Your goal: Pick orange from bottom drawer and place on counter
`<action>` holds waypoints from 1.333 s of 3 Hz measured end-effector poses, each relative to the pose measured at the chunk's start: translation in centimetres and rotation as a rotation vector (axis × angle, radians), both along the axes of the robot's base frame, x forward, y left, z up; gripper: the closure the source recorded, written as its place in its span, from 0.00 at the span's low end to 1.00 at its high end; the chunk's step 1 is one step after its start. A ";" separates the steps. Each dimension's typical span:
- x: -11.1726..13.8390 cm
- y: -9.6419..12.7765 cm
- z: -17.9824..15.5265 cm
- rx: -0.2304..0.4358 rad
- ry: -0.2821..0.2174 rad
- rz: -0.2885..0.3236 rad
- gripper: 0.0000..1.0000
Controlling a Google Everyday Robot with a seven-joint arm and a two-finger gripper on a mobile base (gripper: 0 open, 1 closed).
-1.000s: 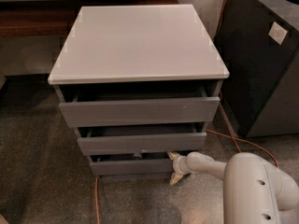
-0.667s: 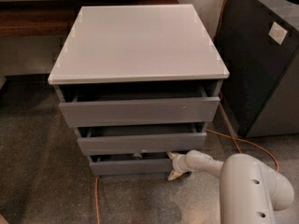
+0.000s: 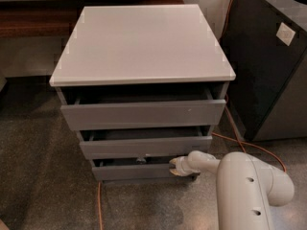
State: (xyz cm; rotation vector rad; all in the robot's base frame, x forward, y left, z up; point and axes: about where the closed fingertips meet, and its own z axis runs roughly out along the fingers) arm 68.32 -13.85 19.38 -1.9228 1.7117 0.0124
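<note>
One grey cabinet (image 3: 144,115) carries one counter (image 3: 144,42) and three drawers, all pulled slightly out; the bottom drawer (image 3: 134,172) is too dark inside to see into. The one gripper (image 3: 175,167) sits at that drawer's right front end, and I cannot tell its grip. One black cabinet (image 3: 268,71) stands right of the grey one.

Dim light, claw (image 3: 174,167) at bottom drawer (image 3: 132,172) — shadowed

The grey bench (image 3: 144,42) caps a cabinet (image 3: 144,115) on speckled floor (image 3: 38,176), orange cable (image 3: 249,145) alongside; the claw (image 3: 175,167) is at the bottom drawer (image 3: 129,172) front.
</note>
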 end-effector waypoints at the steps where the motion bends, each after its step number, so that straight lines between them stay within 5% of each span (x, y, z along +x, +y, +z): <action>1: -1.0 0.0 0.4 -0.015 0.020 -0.001 0.93; 4: -5.7 1.9 1.1 0.000 0.037 0.031 1.00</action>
